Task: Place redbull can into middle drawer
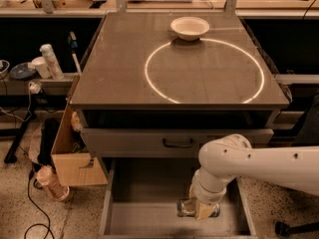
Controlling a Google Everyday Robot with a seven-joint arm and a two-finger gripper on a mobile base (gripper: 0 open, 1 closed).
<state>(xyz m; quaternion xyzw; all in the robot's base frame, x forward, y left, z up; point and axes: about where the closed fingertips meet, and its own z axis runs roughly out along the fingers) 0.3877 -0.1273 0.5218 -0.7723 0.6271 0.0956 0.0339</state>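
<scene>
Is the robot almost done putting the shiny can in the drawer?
Nearly. Done: the wide grey metal drawer is pulled open. Happening now: the robot's hand is down inside it with the slim silvery drink can lying sideways. Left: letting go, which I cannot confirm, and lifting the arm out.

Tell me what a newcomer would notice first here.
The big white robot arm at lower right reaches down, with its gripper inside the open middle drawer, right at the redbull can lying sideways. Next comes the bright ring of light on the brown cabinet top, with a white bowl at its far side.
</scene>
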